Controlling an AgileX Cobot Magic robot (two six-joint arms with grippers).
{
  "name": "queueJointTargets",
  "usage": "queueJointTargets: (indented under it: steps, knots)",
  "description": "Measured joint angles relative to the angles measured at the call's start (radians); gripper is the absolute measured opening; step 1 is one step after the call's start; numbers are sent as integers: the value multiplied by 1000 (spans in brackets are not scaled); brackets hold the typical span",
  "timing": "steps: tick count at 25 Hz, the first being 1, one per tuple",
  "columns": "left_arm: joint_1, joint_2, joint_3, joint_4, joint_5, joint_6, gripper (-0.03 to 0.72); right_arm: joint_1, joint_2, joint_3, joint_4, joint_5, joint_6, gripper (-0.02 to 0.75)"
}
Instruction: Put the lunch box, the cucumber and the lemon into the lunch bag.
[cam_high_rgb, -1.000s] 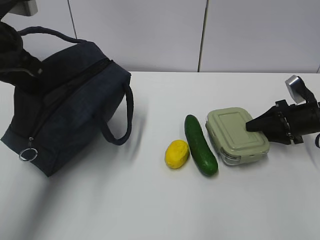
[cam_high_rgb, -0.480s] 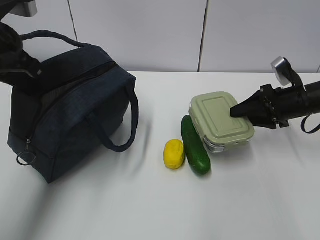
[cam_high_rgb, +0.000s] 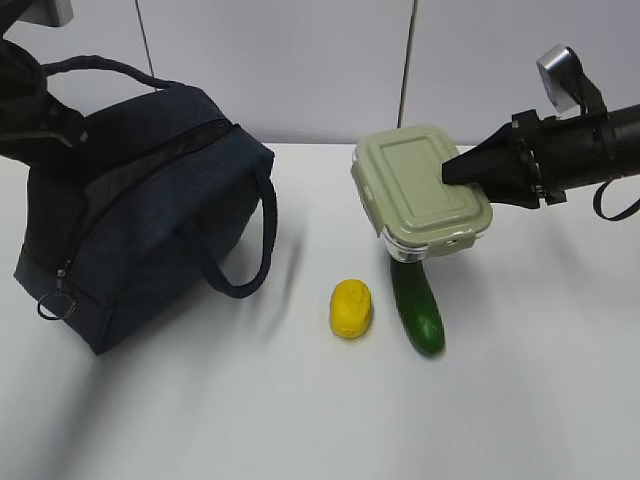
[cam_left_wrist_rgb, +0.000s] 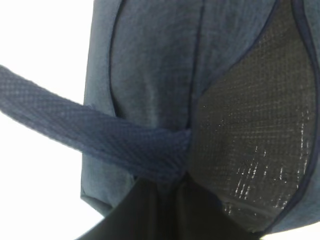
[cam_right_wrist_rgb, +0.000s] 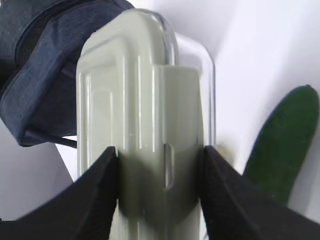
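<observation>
While pinching the lunch box (cam_high_rgb: 424, 190) (cam_right_wrist_rgb: 142, 125) by its near end, hung above the table (cam_high_rgb: 300, 400) as the right gripper (cam_high_rgb: 450, 170) (cam_right_wrist_rgb: 160, 165), fingers (cam_right_wrist_rgb: 97, 195) pressed on both sides of the sage-green lid's clip. Carried the box tilted and clear of the surface, contents not discernible through the clear wall. Lay just below and beyond the gripper's tips: the cucumber (cam_high_rgb: 417, 303) (cam_right_wrist_rgb: 282, 142), its upper end hidden under the raised box. Sat a little farther out to the left of that: the lemon (cam_high_rgb: 351, 307), apart from the cucumber. Stood well ahead of the right gripper, at the far left: the navy lunch bag (cam_high_rgb: 140, 220) (cam_left_wrist_rgb: 200, 100) (cam_right_wrist_rgb: 45, 65), zipper open, nothing visible inside. Held one of the bag's loop handles (cam_left_wrist_rgb: 95, 137), apparently, as the left gripper (cam_high_rgb: 40, 130); jaws shut.
</observation>
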Motion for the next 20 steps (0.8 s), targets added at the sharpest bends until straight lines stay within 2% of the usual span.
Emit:
queueJointTargets:
  steps: [7,13,20]
  knots:
    - [-66,0,0,16,-23,-36,-8,49,-55,0,18,5,18,364]
    - [-95,22,0,18,-29,-57,-8,92,-108,0,25,7,37,363]
    - [-137,28,0,16,-51,-61,-8,178,-128,0,71,11,50,363]
